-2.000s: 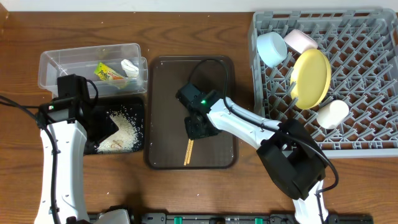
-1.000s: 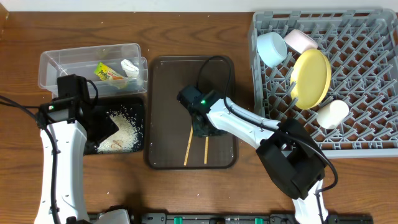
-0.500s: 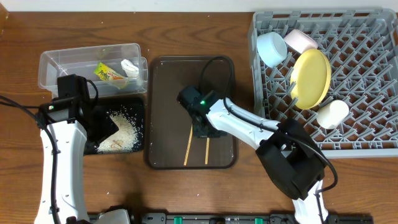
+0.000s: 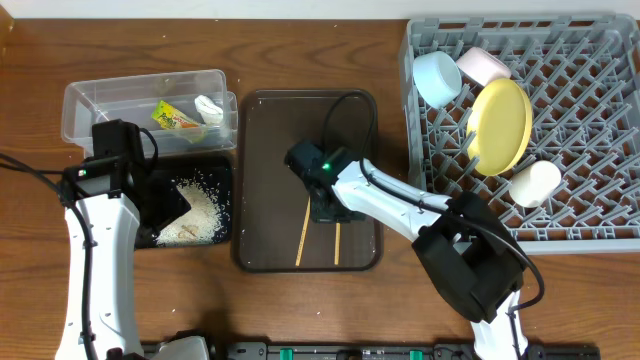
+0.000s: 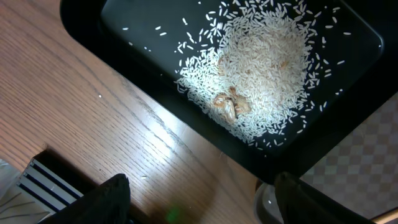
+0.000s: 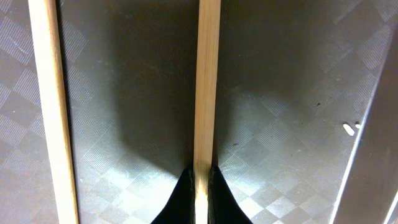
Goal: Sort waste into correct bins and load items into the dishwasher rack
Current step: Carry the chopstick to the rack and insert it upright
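Your right jaws are pinched shut on one wooden chopstick (image 6: 207, 93), gripping it near its middle over the dark brown plastic serving tray (image 4: 262, 140). Whether the stick is lifted off the tray floor is hard to judge from these views. The second wooden chopstick (image 6: 53, 106) lies beside it, apart and roughly parallel. Your left jaws stand wide open, holding nothing, above the edge of the shallow black rectangular tray (image 5: 143, 56), where loose white rice grains (image 5: 267, 62) are heaped. On the desk (image 4: 300, 310), the large grey plastic lattice crate (image 4: 600, 200) holds the round yellow plate (image 4: 500, 125).
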You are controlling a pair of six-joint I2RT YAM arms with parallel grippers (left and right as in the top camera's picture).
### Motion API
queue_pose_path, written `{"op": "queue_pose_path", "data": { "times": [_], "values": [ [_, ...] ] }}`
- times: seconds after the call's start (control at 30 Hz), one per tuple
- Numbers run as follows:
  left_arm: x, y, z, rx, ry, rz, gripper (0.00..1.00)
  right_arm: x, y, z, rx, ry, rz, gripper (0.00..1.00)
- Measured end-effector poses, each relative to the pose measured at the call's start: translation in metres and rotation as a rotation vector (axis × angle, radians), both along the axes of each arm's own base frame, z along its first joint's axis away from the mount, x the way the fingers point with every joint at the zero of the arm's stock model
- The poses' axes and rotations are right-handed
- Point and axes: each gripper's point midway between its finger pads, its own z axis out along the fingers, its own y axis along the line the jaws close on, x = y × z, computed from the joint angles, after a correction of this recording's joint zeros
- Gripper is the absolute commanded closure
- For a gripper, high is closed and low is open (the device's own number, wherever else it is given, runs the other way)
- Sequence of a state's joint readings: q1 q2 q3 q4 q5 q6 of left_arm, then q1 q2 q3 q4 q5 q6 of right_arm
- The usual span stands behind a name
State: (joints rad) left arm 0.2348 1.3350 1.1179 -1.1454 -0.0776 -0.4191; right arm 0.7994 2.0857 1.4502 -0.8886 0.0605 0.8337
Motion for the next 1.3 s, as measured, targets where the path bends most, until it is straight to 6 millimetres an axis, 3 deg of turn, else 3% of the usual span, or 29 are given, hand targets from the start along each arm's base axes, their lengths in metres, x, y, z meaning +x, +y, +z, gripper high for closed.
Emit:
{"op": "queue_pose_path", "data": {
  "times": [0.17, 0.27, 0.33, 0.4, 0.47, 0.53, 0.57, 0.73, 0.87, 1.13, 1.3],
  "values": [
    [0.000, 0.000, 0.000, 0.000, 0.000, 0.000, 0.23, 0.007, -0.011, 0.011, 0.017, 0.013, 0.040, 0.99],
    [0.000, 0.000, 0.000, 0.000, 0.000, 0.000, 0.23, 0.026, -0.022, 0.048, 0.072, -0.056, 0.087, 0.99],
    [0.000, 0.000, 0.000, 0.000, 0.001, 0.000, 0.23, 0.037, -0.035, 0.088, 0.113, -0.132, 0.127, 0.99],
    [0.000, 0.000, 0.000, 0.000, 0.000, 0.000, 0.23, 0.042, -0.047, 0.115, 0.134, -0.181, 0.146, 0.99],
    [0.000, 0.000, 0.000, 0.000, 0.001, 0.000, 0.23, 0.047, -0.069, 0.143, 0.140, -0.229, 0.154, 0.99],
    [0.000, 0.000, 0.000, 0.000, 0.000, 0.000, 0.23, 0.050, -0.087, 0.158, 0.134, -0.252, 0.151, 0.99],
    [0.000, 0.000, 0.000, 0.000, 0.001, 0.000, 0.23, 0.053, -0.109, 0.163, 0.116, -0.252, 0.136, 0.99],
    [0.000, 0.000, 0.000, 0.000, 0.000, 0.000, 0.23, 0.059, -0.153, 0.153, 0.061, -0.197, 0.114, 0.99],
    [0.000, 0.000, 0.000, 0.000, 0.000, 0.000, 0.23, 0.066, -0.171, 0.143, 0.038, -0.167, 0.108, 0.99],
    [0.000, 0.000, 0.000, 0.000, 0.000, 0.000, 0.23, 0.073, -0.177, 0.110, 0.009, -0.091, 0.117, 0.99],
    [0.000, 0.000, 0.000, 0.000, 0.001, 0.000, 0.23, 0.078, -0.176, 0.086, -0.003, -0.048, 0.119, 0.94]
  ]
}}
